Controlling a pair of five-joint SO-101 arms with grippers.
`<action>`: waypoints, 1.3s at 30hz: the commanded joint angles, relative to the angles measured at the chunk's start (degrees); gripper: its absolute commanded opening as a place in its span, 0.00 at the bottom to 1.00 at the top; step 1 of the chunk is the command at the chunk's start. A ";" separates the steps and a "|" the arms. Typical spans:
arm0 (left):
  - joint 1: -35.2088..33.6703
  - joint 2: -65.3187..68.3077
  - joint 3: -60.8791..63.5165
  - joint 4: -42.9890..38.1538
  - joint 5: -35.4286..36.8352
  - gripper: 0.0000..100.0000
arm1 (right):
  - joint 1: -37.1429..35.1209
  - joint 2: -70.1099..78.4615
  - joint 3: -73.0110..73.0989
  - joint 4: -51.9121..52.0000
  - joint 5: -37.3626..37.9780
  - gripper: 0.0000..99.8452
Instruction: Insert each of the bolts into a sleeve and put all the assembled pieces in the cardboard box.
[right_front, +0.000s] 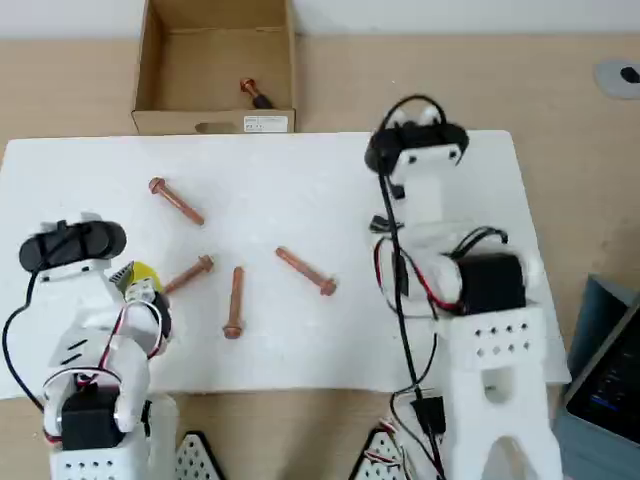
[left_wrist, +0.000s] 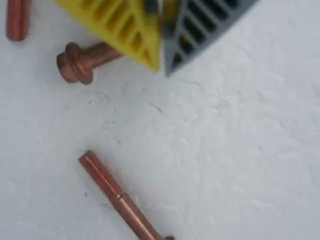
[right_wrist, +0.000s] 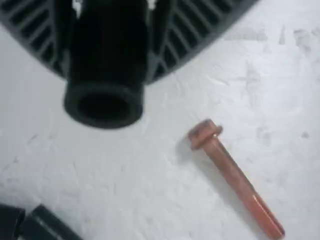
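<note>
Several copper bolts lie loose on the white mat (right_front: 300, 180); among them are one (right_front: 176, 200), one (right_front: 306, 271) and one (right_front: 234, 302). The cardboard box (right_front: 145, 70) beyond the mat holds one bolt with a black sleeve (right_front: 251, 92). My left gripper (left_wrist: 162, 57), with one yellow and one grey finger, is shut and holds nothing. It hovers just beside a bolt head (left_wrist: 74, 64), with another bolt (left_wrist: 120, 197) farther off. My right gripper (right_wrist: 107, 75) is shut on a black sleeve (right_wrist: 102, 102), whose open end hangs above the mat near a bolt (right_wrist: 232, 175).
More black sleeves (right_wrist: 30, 225) lie on the mat close to the right gripper. The right arm's body (right_front: 480, 290) stands over the mat's right side. A blue-grey device (right_front: 610, 370) sits off the mat at the right edge.
</note>
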 joint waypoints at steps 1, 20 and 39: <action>-0.26 7.60 -9.93 0.26 -2.81 0.00 | 0.75 -4.26 4.09 -2.90 -0.44 0.01; -0.18 66.42 -49.85 23.47 -21.01 0.00 | 11.82 -6.73 9.10 -4.75 -0.53 0.01; 6.95 83.65 -53.80 22.33 -39.91 0.08 | 11.82 -6.73 9.10 -4.84 -4.31 0.01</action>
